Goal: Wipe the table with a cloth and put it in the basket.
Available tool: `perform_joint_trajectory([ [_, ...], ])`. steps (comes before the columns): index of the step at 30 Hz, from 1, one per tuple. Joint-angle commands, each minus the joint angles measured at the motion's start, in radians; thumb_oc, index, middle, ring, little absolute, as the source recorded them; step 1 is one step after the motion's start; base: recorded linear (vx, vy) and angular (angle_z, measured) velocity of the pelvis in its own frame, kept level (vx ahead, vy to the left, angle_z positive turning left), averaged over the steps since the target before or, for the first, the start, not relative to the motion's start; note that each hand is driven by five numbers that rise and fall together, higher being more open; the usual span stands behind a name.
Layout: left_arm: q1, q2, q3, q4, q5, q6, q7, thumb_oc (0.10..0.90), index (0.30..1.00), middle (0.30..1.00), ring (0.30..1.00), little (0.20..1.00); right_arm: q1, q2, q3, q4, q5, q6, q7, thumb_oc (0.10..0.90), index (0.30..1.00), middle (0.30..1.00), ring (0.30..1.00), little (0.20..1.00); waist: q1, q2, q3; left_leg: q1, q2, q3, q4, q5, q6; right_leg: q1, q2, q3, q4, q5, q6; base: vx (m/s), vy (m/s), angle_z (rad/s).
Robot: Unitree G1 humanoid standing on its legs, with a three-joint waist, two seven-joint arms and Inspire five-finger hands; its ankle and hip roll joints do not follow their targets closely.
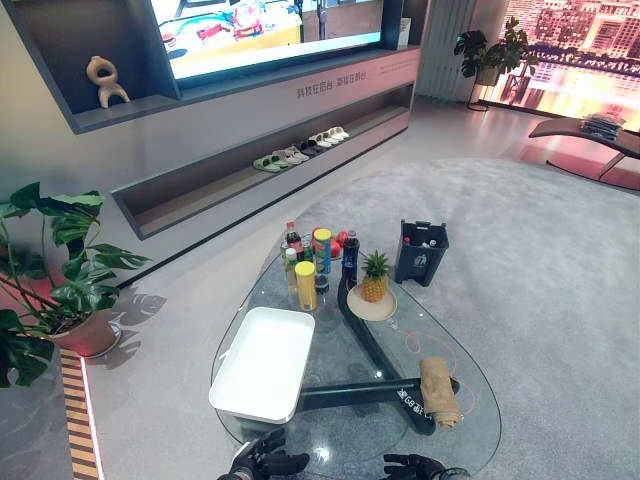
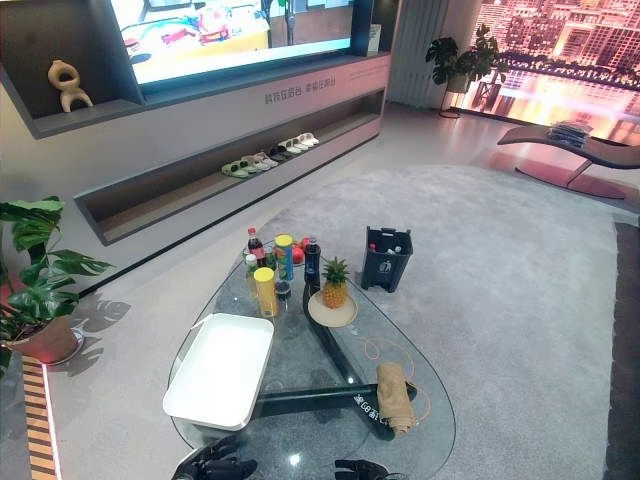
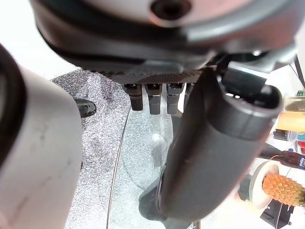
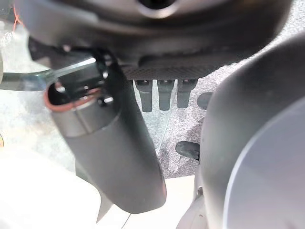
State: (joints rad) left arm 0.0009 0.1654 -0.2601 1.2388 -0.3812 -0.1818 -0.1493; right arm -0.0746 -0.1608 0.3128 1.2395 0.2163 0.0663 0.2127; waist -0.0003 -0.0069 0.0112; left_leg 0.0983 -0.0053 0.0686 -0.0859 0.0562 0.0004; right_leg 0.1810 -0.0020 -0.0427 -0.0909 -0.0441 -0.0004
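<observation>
A tan cloth [image 1: 440, 390] lies rolled up on the right side of the glass table [image 1: 350, 440], near its front. A white rectangular basket [image 1: 262, 362] stands empty on the table's left side. My left hand [image 1: 265, 462] hovers at the table's near edge, just in front of the basket, with relaxed fingers [image 3: 150, 98] and nothing in it. My right hand [image 1: 415, 466] is at the near edge too, left of and nearer than the cloth, apart from it. Its thumb [image 4: 109, 148] and fingers hold nothing.
Several bottles and cans [image 1: 310, 265] and a pineapple [image 1: 374, 278] on a plate crowd the table's far end. A dark crate [image 1: 421, 252] stands on the carpet beyond the table. A potted plant [image 1: 50, 270] is at the left, a low shelf with slippers [image 1: 300, 152] behind.
</observation>
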Motion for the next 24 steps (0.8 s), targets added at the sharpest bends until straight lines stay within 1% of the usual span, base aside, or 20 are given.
perform_joint_trajectory([
  [1, -0.068, -0.032, -0.006, 0.049, -0.004, -0.030, -0.019, 0.800, 0.900, 0.900, 0.900, 0.900, -0.023, 0.002, 0.011, 0.030, -0.021, -0.054, -0.026, 0.800, 0.900, 0.900, 0.900, 0.900, 0.022, -0.022, 0.016, 0.007, -0.015, -0.073, 0.011, -0.070, 0.028, -0.084, -0.046, -0.024, 0.004, 0.092, 0.032, 0.00, 0.000, 0.00],
  [9, -0.047, -0.034, -0.001, 0.042, -0.003, -0.028, 0.002, 0.800, 0.900, 0.900, 0.900, 0.900, -0.007, 0.006, 0.010, -0.018, 0.015, -0.119, -0.058, 0.800, 0.900, 0.900, 0.900, 0.900, 0.017, -0.023, 0.031, -0.009, -0.019, -0.075, 0.020, -0.069, 0.031, -0.100, -0.045, -0.016, 0.004, 0.101, 0.033, 0.03, 0.000, 0.00],
  [12, -0.039, -0.032, 0.006, 0.033, -0.003, -0.025, 0.011, 0.800, 0.900, 0.900, 0.900, 0.900, -0.001, 0.002, 0.011, -0.068, 0.015, -0.149, -0.083, 0.800, 0.900, 0.900, 0.900, 0.900, 0.013, -0.025, 0.044, -0.027, -0.023, -0.071, 0.040, -0.074, 0.033, -0.114, -0.047, -0.012, 0.009, 0.103, 0.034, 0.03, 0.001, -0.01],
  [13, -0.036, -0.028, 0.004, 0.022, -0.007, -0.025, 0.016, 0.800, 0.900, 0.900, 0.900, 0.900, 0.001, -0.004, 0.018, -0.117, 0.027, -0.153, -0.107, 0.800, 0.900, 0.900, 0.900, 0.900, 0.010, -0.026, 0.053, -0.043, -0.025, -0.068, 0.054, -0.078, 0.035, -0.129, -0.049, -0.007, 0.013, 0.105, 0.034, -0.01, 0.004, -0.03],
  [14, -0.035, -0.027, 0.003, 0.019, -0.009, -0.027, 0.016, 0.800, 0.900, 0.900, 0.900, 0.900, 0.001, -0.006, 0.019, -0.129, 0.029, -0.152, -0.112, 0.800, 0.900, 0.900, 0.900, 0.900, 0.010, -0.026, 0.056, -0.047, -0.026, -0.068, 0.057, -0.079, 0.036, -0.132, -0.049, -0.006, 0.015, 0.106, 0.034, -0.03, 0.003, -0.05],
  [15, -0.033, -0.022, -0.003, 0.008, -0.020, -0.027, 0.022, 0.800, 0.900, 0.900, 0.900, 0.900, 0.002, -0.013, 0.026, -0.179, 0.036, -0.169, -0.152, 0.800, 0.900, 0.900, 0.900, 0.900, 0.007, -0.026, 0.066, -0.061, -0.029, -0.066, 0.067, -0.081, 0.038, -0.147, -0.048, -0.001, 0.018, 0.110, 0.034, -0.03, 0.003, -0.05],
  [17, -0.033, -0.017, -0.009, -0.007, -0.033, -0.026, 0.030, 0.800, 0.900, 0.900, 0.900, 0.900, 0.004, -0.021, 0.034, -0.261, 0.041, -0.179, -0.209, 0.800, 0.900, 0.900, 0.900, 0.900, 0.003, -0.026, 0.080, -0.077, -0.030, -0.067, 0.068, -0.078, 0.042, -0.167, -0.047, 0.005, 0.021, 0.114, 0.034, -0.04, 0.003, -0.10],
  [19, -0.027, -0.013, -0.014, -0.031, -0.048, -0.023, 0.045, 0.800, 0.900, 0.900, 0.900, 0.900, 0.011, -0.030, 0.037, -0.386, 0.039, -0.174, -0.290, 0.800, 0.900, 0.900, 0.900, 0.900, -0.004, -0.025, 0.096, -0.090, -0.029, -0.067, 0.060, -0.073, 0.047, -0.189, -0.046, 0.012, 0.024, 0.119, 0.036, -0.04, 0.003, -0.10],
  [22, -0.023, -0.012, -0.017, -0.047, -0.063, -0.027, 0.059, 0.800, 0.900, 0.900, 0.900, 0.900, 0.015, -0.034, 0.038, -0.470, 0.025, -0.182, -0.352, 0.800, 0.900, 0.900, 0.900, 0.900, -0.011, -0.026, 0.115, -0.105, -0.029, -0.062, 0.060, -0.073, 0.050, -0.210, -0.045, 0.019, 0.033, 0.120, 0.038, -0.04, 0.007, -0.06],
  [24, -0.033, -0.006, -0.019, -0.073, -0.082, -0.025, 0.071, 0.800, 0.900, 0.900, 0.900, 0.900, 0.005, -0.048, 0.038, -0.541, 0.013, -0.197, -0.411, 0.800, 0.900, 0.900, 0.900, 0.900, -0.018, -0.028, 0.144, -0.132, -0.031, -0.057, 0.074, -0.076, 0.054, -0.244, -0.046, 0.026, 0.050, 0.120, 0.039, -0.10, 0.013, -0.03],
])
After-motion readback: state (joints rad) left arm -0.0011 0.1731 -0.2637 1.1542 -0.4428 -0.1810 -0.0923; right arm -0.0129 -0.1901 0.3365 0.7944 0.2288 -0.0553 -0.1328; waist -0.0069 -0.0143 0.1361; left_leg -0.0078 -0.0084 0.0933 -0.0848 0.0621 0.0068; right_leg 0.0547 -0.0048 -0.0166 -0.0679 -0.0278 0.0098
